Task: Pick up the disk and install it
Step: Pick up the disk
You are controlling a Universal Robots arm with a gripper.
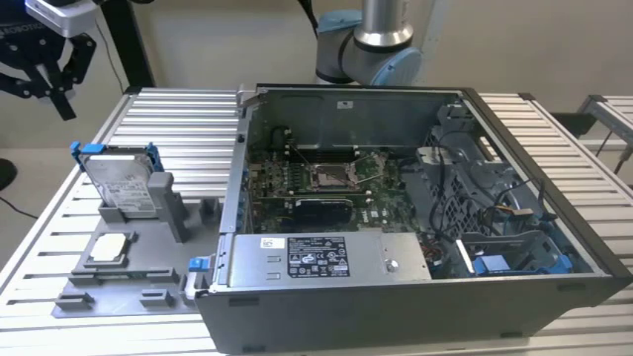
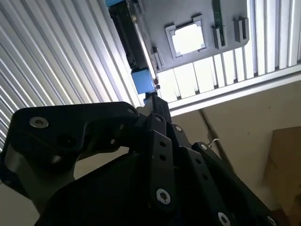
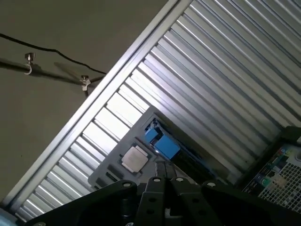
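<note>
Blue-framed disk [image 2: 134, 42] beyond the jaws

Open air above upright disk [image 1: 123, 182], computer case [image 1: 396, 315] close beside

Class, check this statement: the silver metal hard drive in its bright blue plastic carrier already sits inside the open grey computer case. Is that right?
No. The exterior view shows the silver hard drive in its blue carrier standing upright in a grey holder on the ribbed table, outside the open grey computer case.
</note>
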